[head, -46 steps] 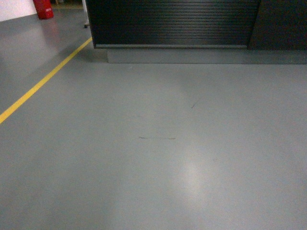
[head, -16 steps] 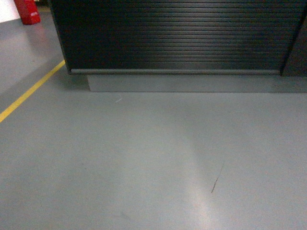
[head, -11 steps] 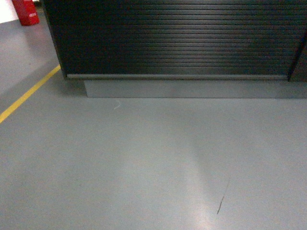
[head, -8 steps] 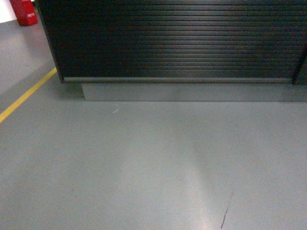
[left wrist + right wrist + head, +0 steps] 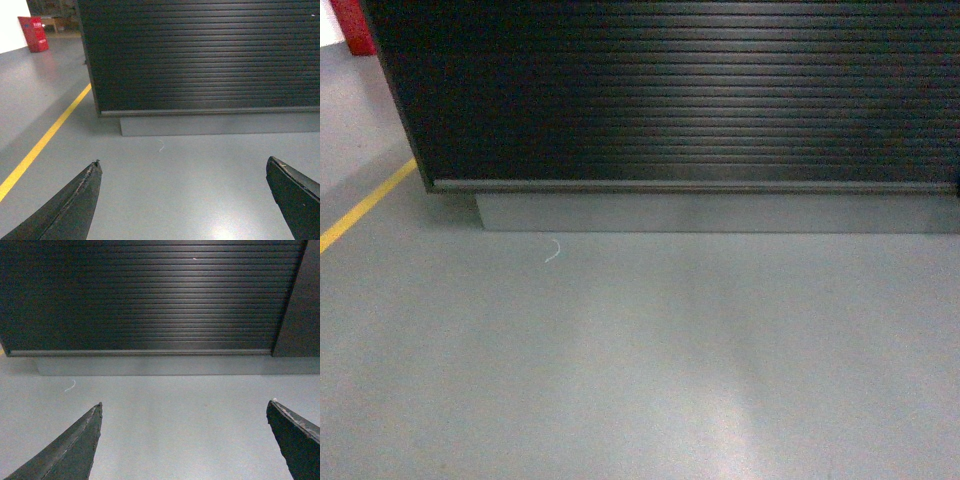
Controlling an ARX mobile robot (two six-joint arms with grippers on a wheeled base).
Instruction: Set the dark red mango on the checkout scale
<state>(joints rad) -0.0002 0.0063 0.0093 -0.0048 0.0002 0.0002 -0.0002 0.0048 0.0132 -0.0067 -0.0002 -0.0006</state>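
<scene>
The checkout [image 5: 670, 90] fills the top of the head view as a black counter front with horizontal ribs, standing on a grey plinth [image 5: 710, 212]. Its top is out of view, so the scale and the dark red mango are out of view. Neither gripper shows in the head view. In the left wrist view my left gripper [image 5: 184, 162] is open above bare grey floor, facing the checkout [image 5: 200, 55]. My right gripper [image 5: 185, 403] is open too, nothing between its fingers, facing the same ribbed front [image 5: 145, 295].
A yellow floor line [image 5: 365, 207] runs along the left, seen also in the left wrist view [image 5: 45, 142]. A red crate [image 5: 34, 33] stands far back left. A small white scrap [image 5: 553, 251] lies on the grey floor before the plinth.
The checkout has grown larger and lower in the head view; the base has rolled closer to it. The dark floor scratch at lower right has slid out of frame.
</scene>
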